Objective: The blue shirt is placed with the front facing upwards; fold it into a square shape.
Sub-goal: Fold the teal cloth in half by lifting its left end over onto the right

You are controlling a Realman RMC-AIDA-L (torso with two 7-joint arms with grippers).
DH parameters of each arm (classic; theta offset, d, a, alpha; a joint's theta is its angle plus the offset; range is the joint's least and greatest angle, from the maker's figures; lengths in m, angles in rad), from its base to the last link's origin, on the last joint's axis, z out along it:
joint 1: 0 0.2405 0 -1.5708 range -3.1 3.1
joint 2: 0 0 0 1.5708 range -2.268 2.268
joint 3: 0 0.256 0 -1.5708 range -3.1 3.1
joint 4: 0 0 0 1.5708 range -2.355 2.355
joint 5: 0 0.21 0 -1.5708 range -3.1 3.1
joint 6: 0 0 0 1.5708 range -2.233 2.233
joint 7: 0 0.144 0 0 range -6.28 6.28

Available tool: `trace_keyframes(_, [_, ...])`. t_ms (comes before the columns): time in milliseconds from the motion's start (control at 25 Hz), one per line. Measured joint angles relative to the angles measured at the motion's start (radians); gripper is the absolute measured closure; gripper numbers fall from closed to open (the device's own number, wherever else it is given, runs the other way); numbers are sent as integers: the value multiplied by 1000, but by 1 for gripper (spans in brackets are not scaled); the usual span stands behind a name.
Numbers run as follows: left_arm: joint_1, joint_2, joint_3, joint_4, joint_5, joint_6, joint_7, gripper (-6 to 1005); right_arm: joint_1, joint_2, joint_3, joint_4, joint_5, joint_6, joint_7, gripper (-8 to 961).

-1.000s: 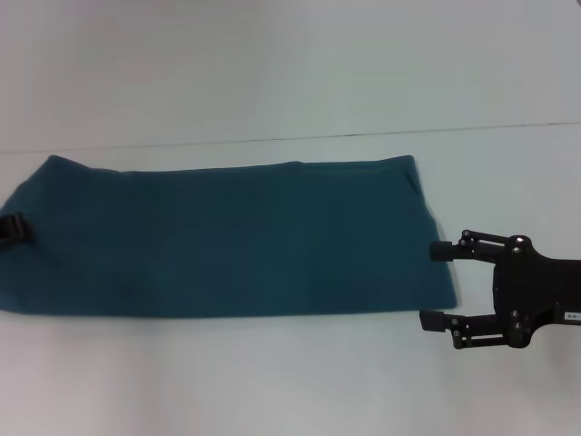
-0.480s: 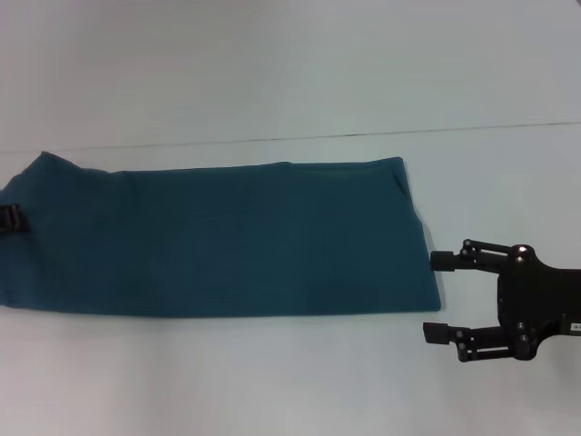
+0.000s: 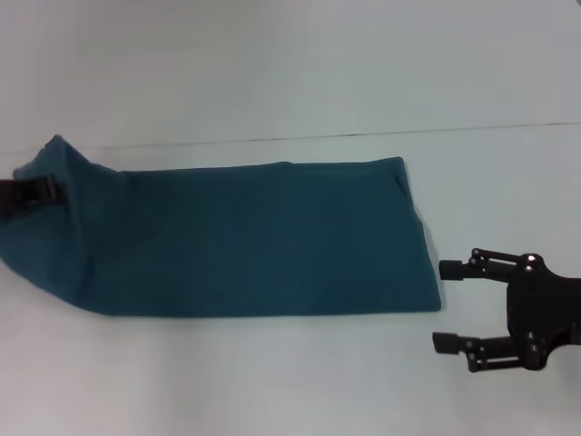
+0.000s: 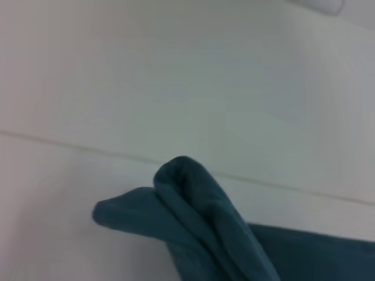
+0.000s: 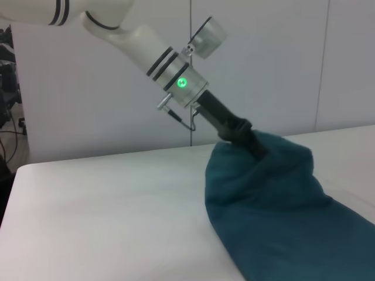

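Basically the blue shirt [image 3: 245, 238] lies as a long narrow band across the white table [image 3: 272, 73], long axis running straight from one gripper to the other. No lettering or neck label shows on the face that is up.

The left gripper [image 3: 32, 194] sits at the band's left end and is clamped on the cloth there. That end is lifted off the table into a bunched peak, seen in the left wrist view as a raised fold [image 4: 187, 193] and in the right wrist view as fabric draped from the dark gripper tip [image 5: 243, 137]. From this gripper the rest of the shirt stretches away towards the opposite arm, flat on the table.

The right gripper [image 3: 452, 306] hovers just past the band's right end, near its front corner, apart from the cloth, holding nothing, jaws spread wide. The shirt's edge lies straight ahead of its fingertips.

Judgement: the next fold turns on carrying the lifted left end along the long axis towards the right end, halving the band towards a square. The left arm is the one holding the cloth; the right is nearest the end that should stay pinned or serve as the landing edge.
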Motion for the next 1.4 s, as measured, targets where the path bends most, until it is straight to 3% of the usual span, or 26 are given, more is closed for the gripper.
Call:
trace_keyframes(400, [-21,-32,57,59,-40,45,-13,954,-22,-17,9,-1,0,-30,-2,41])
trace_keyframes(880, [-63,-34,246,102,-90,41,-106,954,-46,-22,16,-4,-2,-38,-3,41])
trace_keyframes(1400, [-145,-44,444,37,-109,-40,-192,955,-71,-30,40,-4,-2,-35,-5,41])
